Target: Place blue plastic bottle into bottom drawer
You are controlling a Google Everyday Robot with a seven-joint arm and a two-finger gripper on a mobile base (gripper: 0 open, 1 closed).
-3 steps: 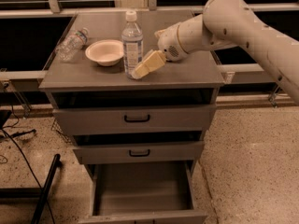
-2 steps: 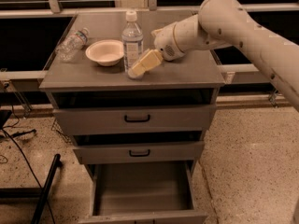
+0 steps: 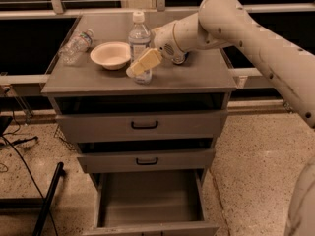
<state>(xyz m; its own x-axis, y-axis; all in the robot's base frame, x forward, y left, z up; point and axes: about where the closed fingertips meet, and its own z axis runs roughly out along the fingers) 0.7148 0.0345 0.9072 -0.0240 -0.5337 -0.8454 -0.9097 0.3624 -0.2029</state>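
The blue plastic bottle [image 3: 139,39], tall and clear with a white cap, stands upright on the grey cabinet top, just right of the bowl. My gripper [image 3: 143,63] reaches in from the right and sits against the front of the bottle's lower half, covering part of it. The bottom drawer [image 3: 147,203] is pulled out at the foot of the cabinet, and its plain grey inside holds nothing.
A cream bowl [image 3: 110,54] and a small dented clear bottle [image 3: 76,45] lie on the cabinet top, left of the tall bottle. The two upper drawers [image 3: 144,126] with black handles are partly open. A black stand leg [image 3: 49,200] and cables are on the floor at left.
My gripper and arm have moved slightly left, closer onto the tall bottle. The bottle, bowl and drawers have not moved.
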